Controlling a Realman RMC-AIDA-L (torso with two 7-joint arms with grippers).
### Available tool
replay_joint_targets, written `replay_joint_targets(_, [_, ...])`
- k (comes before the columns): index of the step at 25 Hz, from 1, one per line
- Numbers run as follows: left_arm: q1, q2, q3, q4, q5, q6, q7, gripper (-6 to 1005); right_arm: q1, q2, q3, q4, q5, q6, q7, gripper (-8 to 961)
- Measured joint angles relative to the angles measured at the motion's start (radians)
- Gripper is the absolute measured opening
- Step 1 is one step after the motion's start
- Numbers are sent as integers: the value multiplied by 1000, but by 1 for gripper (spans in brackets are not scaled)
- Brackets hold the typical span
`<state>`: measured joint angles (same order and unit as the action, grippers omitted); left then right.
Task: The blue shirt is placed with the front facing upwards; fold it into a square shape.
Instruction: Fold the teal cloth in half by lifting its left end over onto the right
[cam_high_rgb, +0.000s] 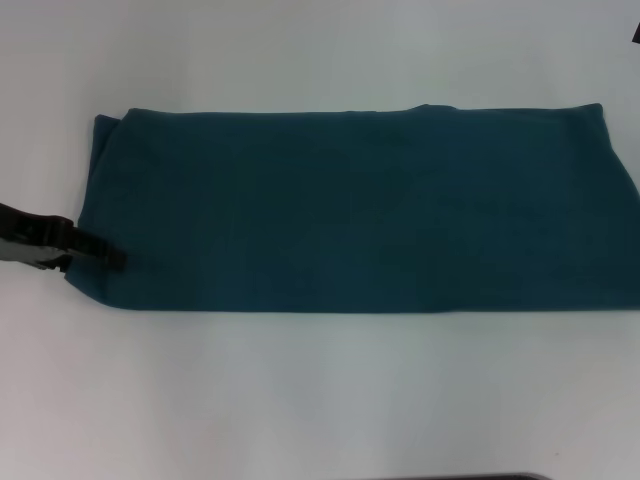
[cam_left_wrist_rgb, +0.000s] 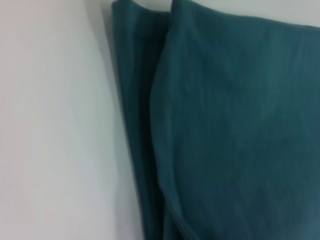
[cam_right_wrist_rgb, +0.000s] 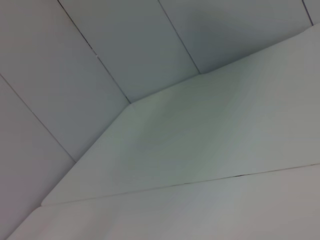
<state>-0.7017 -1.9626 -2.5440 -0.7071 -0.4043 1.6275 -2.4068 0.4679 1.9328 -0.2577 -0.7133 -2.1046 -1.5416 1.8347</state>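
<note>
Shirt fabric fills the middle of the head view: the blue shirt (cam_high_rgb: 360, 210) lies flat on the white table (cam_high_rgb: 320, 400) as a long, wide band, already folded lengthwise, with no lettering, sleeves or collar showing on its upper face. Its right end runs off the right edge of the picture, and its left end is rounded and slightly bunched. The left gripper (cam_high_rgb: 100, 253) reaches in low from the left edge and meets the shirt's near left corner, its dark fingertips lying on or over the cloth's edge; whether they are pinched on the fabric or merely resting there cannot be told. The left wrist view shows that same end of the shirt (cam_left_wrist_rgb: 235, 130) close up, with at least two stacked layers whose folded edges lie side by side against the pale table (cam_left_wrist_rgb: 55, 125). The right gripper is not in view; its wrist camera sees only pale panelled surfaces.
</note>
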Motion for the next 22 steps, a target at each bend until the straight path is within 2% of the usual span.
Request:
replay_joint_targets(10, [-4, -3, 2, -4, -2, 0, 0, 720, 2, 0, 0, 0, 0, 0, 0, 929])
replay_joint_targets(22, [-1, -6, 19, -12, 1, -37, -14, 561, -4, 0, 0, 0, 9, -5, 0, 929])
